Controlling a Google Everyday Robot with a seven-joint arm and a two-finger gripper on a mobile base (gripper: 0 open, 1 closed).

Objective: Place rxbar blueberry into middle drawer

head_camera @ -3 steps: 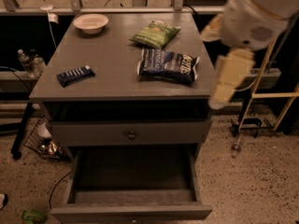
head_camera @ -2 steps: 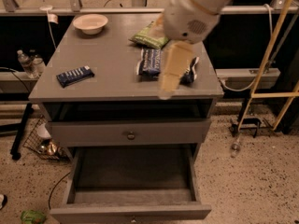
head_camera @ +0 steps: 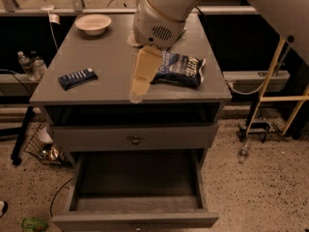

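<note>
— What did we log first?
— The grey cabinet [head_camera: 116, 52], standing mid-scene. Next, the robot arm [head_camera: 161, 13], which reached in from the far right and hung over the far half of the cabinet top.

— And the drawers?
— The middle drawer [head_camera: 137, 220] stood pulled out toward the near side, its inside showing nothing but bare grey floor. Just above it we listed a closed drawer front [head_camera: 96, 138] with a small round knob.

— What lay on top?
— A dark blue chip bag [head_camera: 183, 69] lay flat right of centre. The gripper [head_camera: 137, 94] pointed downward just left of that bag, its tip near the near edge of the top. It was spread wide, and we saw nothing in it.

— Smaller entries?
— A pale bowl [head_camera: 93, 23] sat at the far left. The rxbar blueberry [head_camera: 77, 78] lay flat near the left edge of the top, well apart from the gripper and not in the drawer.
</note>
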